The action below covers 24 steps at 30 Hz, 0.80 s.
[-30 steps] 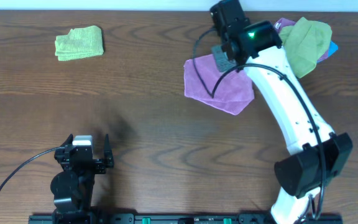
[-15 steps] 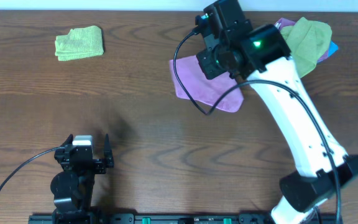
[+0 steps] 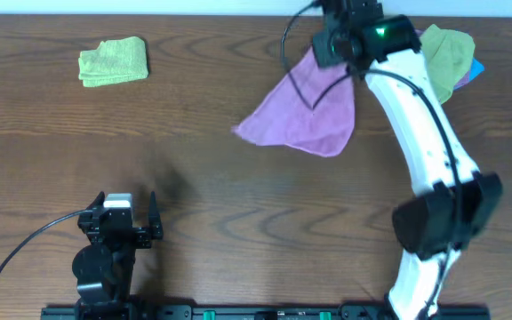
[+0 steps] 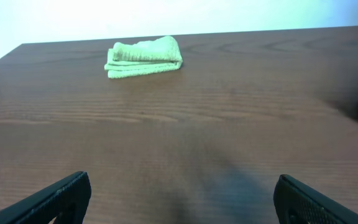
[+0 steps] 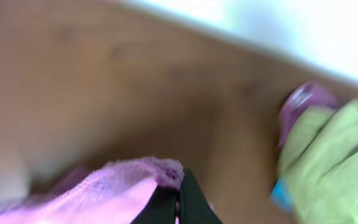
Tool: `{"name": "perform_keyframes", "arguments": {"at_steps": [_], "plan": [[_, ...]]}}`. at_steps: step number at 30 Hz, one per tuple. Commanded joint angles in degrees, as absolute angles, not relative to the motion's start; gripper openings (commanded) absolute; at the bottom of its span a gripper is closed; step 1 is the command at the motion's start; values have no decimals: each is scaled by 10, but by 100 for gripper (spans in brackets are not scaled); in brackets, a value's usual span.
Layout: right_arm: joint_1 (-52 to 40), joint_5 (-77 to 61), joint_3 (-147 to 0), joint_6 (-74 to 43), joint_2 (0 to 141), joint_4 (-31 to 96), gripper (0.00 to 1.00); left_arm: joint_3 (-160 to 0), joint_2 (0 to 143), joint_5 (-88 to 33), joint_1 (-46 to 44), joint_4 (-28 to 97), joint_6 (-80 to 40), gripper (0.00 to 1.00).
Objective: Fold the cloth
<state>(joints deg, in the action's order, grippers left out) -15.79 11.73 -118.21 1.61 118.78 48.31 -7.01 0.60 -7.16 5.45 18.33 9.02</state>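
**Brown table, purple cloth held by its top edge**

Brown wood makes up the table, and it fills almost the whole view from above. The cloth is near the far edge, a bit right of the middle. It is purple and fuzzy, and it spreads out wide and low from a thin top part.

The right gripper has that top part. Its two dark fingers are pinched tight together, and the cloth's edge is caught between them. In the right wrist view the cloth bunches up just left of the fingers and touches them. The rest of it hangs down and to the left, away from the fingers. I cannot tell if the low edge touches the table.

The left gripper is at the near left side, well apart from the cloth. Its fingers are spread wide with nothing between them. From its camera, only a small purple bit of the cloth shows at the far right.

Now the count. One purple cloth is held. Two green cloths are here: a folded green cloth at the far left, and a crumpled green cloth in a pile at the far right. One blue cloth peeks out from under that pile. A purple bit also shows behind the crumpled green one, too blurry to tell what it is. Two arms are at the table, each with one gripper.
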Motion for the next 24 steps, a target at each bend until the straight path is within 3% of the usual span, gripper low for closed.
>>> {"name": "perform_keyframes", "arguments": {"at_steps": [1, 2, 14, 19, 22, 24], "plan": [[-129, 190, -1188, -13, 1237, 454, 34, -57, 3, -75, 53, 188, 90, 95], [-123, 191, -1188, -30, 1246, 453, 99, -57, 3, -75, 53, 188, 90, 96], [-144, 127, -1188, -34, 1246, 682, 99, -57, 3, -75, 53, 188, 90, 95], [-161, 86, -1188, -24, 1239, 753, 86, -57, 3, -75, 53, 188, 90, 95], [-162, 73, -1188, -21, 1233, 798, 71, -57, 3, -75, 53, 188, 90, 95], [-161, 63, -1188, -20, 1228, 820, 68, -57, 3, -75, 53, 188, 90, 95]]}}
